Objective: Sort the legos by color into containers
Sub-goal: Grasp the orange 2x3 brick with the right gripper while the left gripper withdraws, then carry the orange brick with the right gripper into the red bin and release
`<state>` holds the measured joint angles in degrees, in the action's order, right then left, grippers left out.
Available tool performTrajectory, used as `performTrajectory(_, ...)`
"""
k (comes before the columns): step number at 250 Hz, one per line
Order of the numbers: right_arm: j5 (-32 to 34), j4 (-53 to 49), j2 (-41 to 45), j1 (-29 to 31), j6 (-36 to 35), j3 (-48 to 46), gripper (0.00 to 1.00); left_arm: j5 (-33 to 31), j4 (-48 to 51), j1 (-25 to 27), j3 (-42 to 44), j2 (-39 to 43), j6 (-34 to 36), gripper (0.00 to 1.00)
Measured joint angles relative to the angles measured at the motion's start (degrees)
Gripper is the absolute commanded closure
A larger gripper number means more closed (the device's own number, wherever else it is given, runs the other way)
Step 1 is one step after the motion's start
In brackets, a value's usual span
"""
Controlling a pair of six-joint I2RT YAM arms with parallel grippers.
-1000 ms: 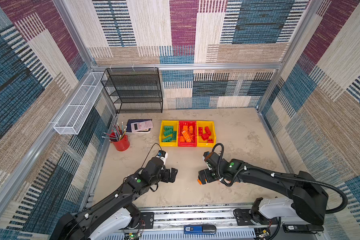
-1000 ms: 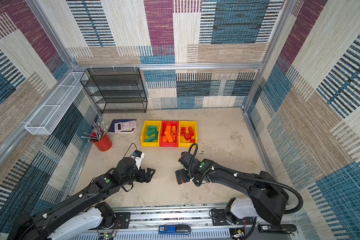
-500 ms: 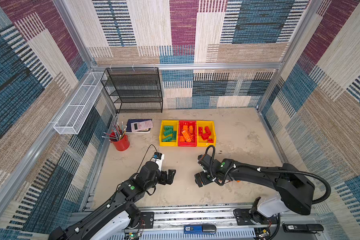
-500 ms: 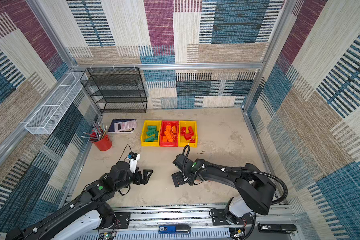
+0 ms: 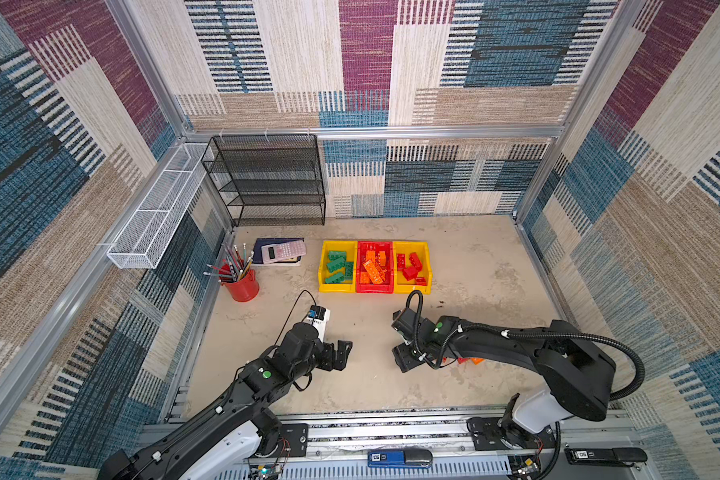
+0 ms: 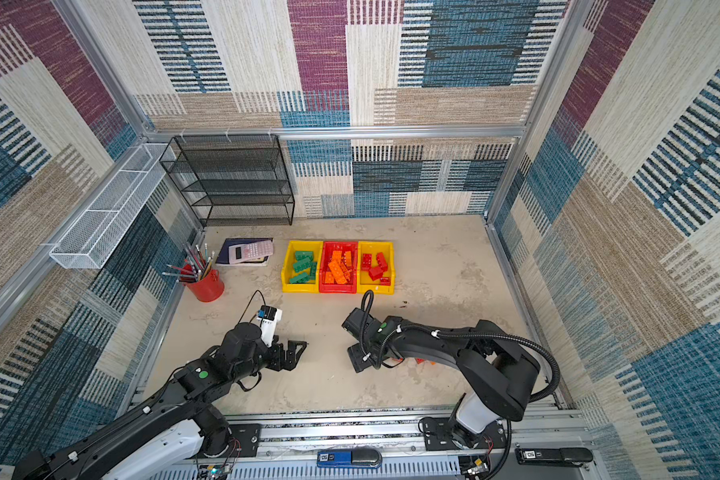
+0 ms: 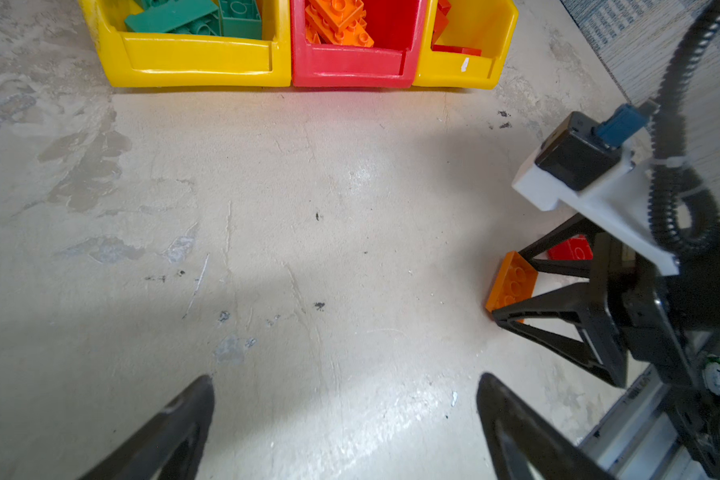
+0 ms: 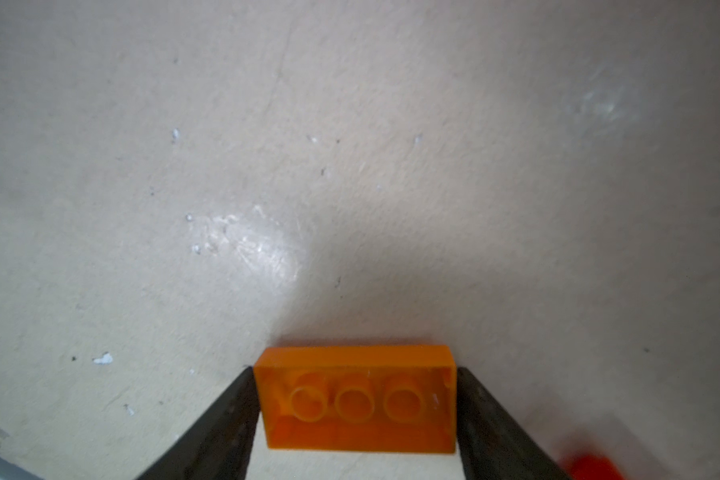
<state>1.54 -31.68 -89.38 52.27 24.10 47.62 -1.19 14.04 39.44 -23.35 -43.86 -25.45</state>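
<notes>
The sorting looks almost finished. The three containers stand side by side at the back of the worktop (image 5: 487, 266): the left yellow bin (image 7: 196, 62) holds only the green legos (image 5: 336, 266), the red bin (image 7: 350, 68) holds the orange legos (image 5: 373, 270), and the right yellow bin (image 7: 454, 68) holds the red legos (image 5: 410, 266), so no colour seems mixed. What is left lies on the near part of the worktop, on the right side. There the right claw (image 7: 510, 284) is clamped on an orange brick (image 8: 356, 409), with one finger against each short end; the brick shows its hollow underside. It is well apart from the bins, and whether it rests on the worktop or is lifted a little cannot be told. Just beside it lies a red brick (image 7: 570, 249), not yet picked up, and in both top views small red and orange pieces show from under the right arm; how many they are is hidden. The left claw (image 5: 344, 352) hovers with its fingers wide apart and empty over a bare part of the worktop. By this view, the orange brick should go to the red bin, then the few last pieces.
</notes>
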Motion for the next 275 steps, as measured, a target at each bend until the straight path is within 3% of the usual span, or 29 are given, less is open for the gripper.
performTrajectory(55,1.0,-0.7,-1.1,0.1,0.3,0.9,0.39,0.0,-0.1,0.0,0.0,-1.1,0.0,0.01)
performTrajectory(156,5.8,-4.5,-1.1,-0.2,4.8,5.9,0.44,-0.7,-0.2,0.0,1.1,-0.2,0.0,0.01)
performTrajectory(206,8.2,-5.7,-4.6,-2.7,4.8,17.1,0.44,-1.5,-1.0,0.0,2.0,0.0,-0.3,0.02)
performTrajectory(275,9.6,-5.7,-16.5,-8.7,-1.2,38.7,0.44,-1.4,-1.8,0.0,1.2,-0.4,-0.3,0.01)
